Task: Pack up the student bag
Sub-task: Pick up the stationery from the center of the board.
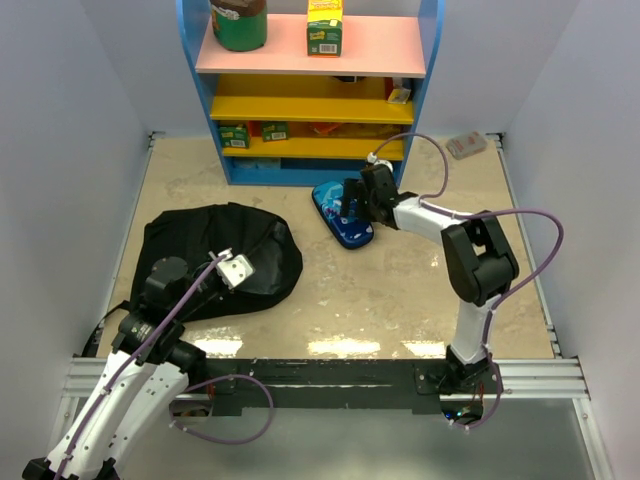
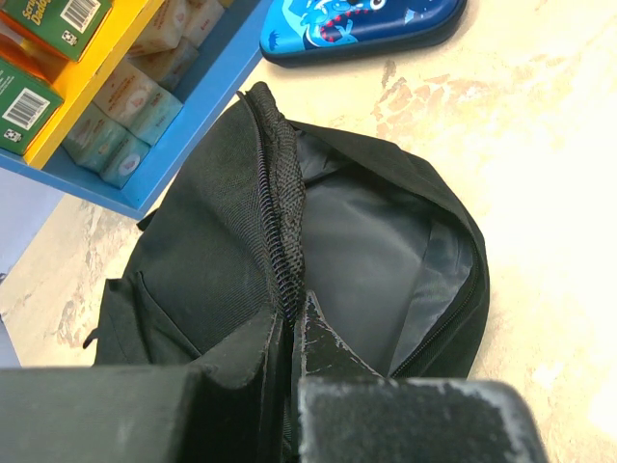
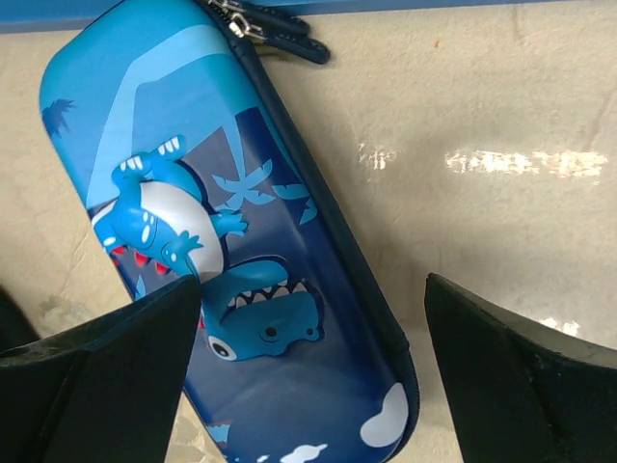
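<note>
We see the left gripper (image 2: 289, 323) pinched tight on the zipper rim of the student bag (image 1: 190, 240), lying open on the table's (image 1: 400, 290) left side. The right gripper (image 3: 313, 282) is spread wide over the blue dinosaur pencil case (image 3: 193, 125), just beside the shelf (image 1: 300, 172).

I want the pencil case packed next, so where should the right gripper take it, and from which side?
Take the pencil case across its narrow width, near mid-length, coming straight down from above. It lies flat on the table, long and slim, so its two long edges are the sides to pinch. The open right gripper hangs over it slightly skewed; squaring up would likely help.
</note>
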